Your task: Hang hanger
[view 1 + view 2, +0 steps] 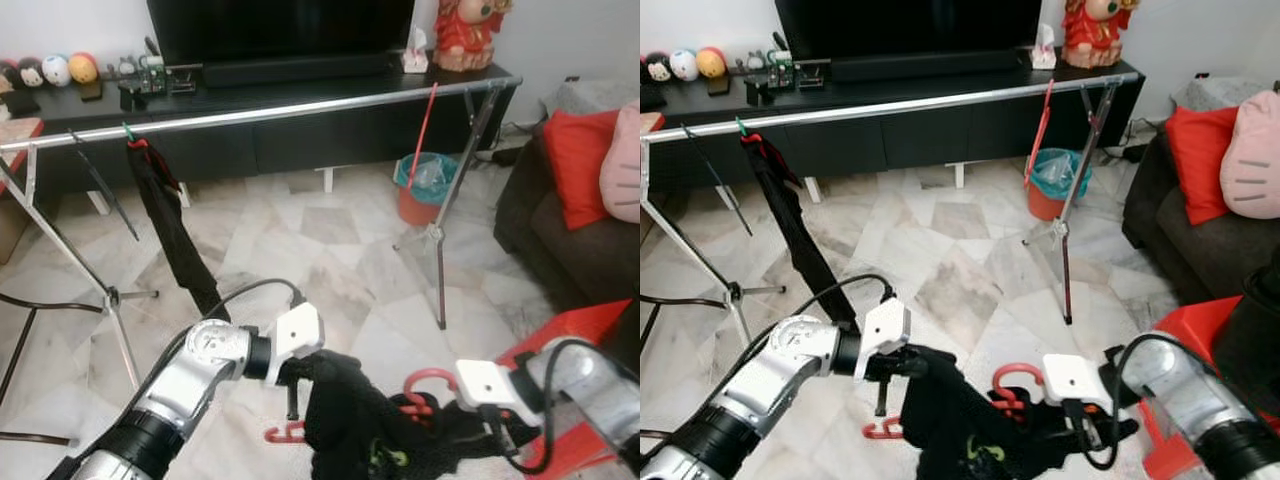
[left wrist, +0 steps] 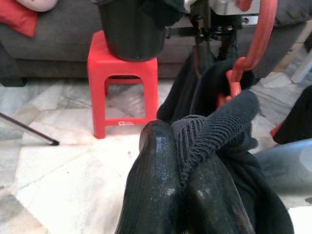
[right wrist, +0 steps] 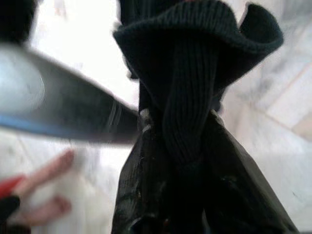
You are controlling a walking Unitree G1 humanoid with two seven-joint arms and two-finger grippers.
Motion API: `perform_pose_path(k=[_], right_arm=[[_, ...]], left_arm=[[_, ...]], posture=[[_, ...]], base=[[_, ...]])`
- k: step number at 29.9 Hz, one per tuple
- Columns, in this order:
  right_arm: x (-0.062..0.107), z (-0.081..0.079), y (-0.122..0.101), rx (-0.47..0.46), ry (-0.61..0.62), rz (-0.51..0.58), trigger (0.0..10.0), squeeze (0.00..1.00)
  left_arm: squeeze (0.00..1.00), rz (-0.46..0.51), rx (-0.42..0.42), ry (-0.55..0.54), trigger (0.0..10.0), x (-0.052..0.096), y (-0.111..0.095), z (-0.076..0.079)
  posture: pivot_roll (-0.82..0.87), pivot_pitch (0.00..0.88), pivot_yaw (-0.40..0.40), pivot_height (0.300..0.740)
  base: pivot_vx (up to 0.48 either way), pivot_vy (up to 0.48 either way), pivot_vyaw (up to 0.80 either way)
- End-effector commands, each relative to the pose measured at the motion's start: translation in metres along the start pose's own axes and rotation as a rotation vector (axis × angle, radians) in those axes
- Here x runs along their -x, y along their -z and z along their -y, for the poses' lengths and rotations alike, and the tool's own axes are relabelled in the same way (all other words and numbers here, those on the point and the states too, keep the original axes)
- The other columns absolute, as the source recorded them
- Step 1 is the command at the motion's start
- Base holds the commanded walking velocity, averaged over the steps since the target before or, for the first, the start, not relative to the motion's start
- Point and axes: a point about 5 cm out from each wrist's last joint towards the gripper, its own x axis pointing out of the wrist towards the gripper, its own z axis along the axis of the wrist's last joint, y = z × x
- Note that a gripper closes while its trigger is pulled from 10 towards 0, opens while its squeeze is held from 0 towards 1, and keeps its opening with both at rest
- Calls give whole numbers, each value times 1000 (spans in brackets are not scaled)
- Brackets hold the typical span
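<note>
Far on the left, a black cloth [image 1: 170,225] is hung on the long silver rail [image 1: 300,106]. Near the middle, a black garment [image 1: 355,420] on a red hanger [image 1: 425,385] is held low above the floor. It is pinched on its left by the left gripper [image 2: 187,161] and on its right by the right gripper [image 3: 180,146]. A red stool [image 1: 570,340] is seen on the right.
</note>
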Motion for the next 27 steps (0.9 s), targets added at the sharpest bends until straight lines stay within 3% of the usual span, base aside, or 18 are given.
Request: perform_pose_path(k=[1, 6, 9, 12, 16, 18, 21, 26, 27], right_arm=[[2, -1, 16, 13, 1, -143, 10000, 0], [17, 24, 25, 31, 251, -268, 10000, 0], [23, 40, 20, 21, 413, -246, 10000, 0], [36, 63, 9, 21, 675, -199, 10000, 0], [40, 69, 9, -18, 745, -178, 10000, 0], [47, 76, 8, -59, 843, -129, 10000, 0], [53, 82, 7, -115, 925, -74, 10000, 0], [57, 85, 10, -147, 964, -62, 10000, 0], [56, 83, 10, -178, 936, -26, 10000, 0]], left_arm=[[0, 15, -47, -41, 10000, 12, -14, -11], [0, 25, -30, -39, 10000, 18, -14, -9], [0, 4, -22, -25, 10000, 22, -11, -6], [0, -78, -37, -22, 10000, 28, -1, -3], [0, -135, -30, -17, 10000, 32, 9, -2], [0, -266, -49, -17, 10000, 38, 28, 0], [0, -354, -68, -45, 10000, 41, 44, 0], [0, -397, -99, -109, 10000, 40, 55, -2], [0, -412, -137, -163, 10000, 39, 59, -6]], posture=[[6, 5, 9, 740], [5, 0, 10, 740], [5, 0, 10, 740], [6, 2, 11, 740], [7, 9, 10, 740], [8, 11, 10, 740], [4, 22, 9, 740], [2, 25, 8, 740], [2, 27, 7, 740]], base=[[0, 0, 0], [0, 0, 0], [0, 0, 0], [0, 0, 0], [0, 0, 0], [0, 0, 0], [0, 0, 0], [0, 0, 0], [0, 0, 0]])
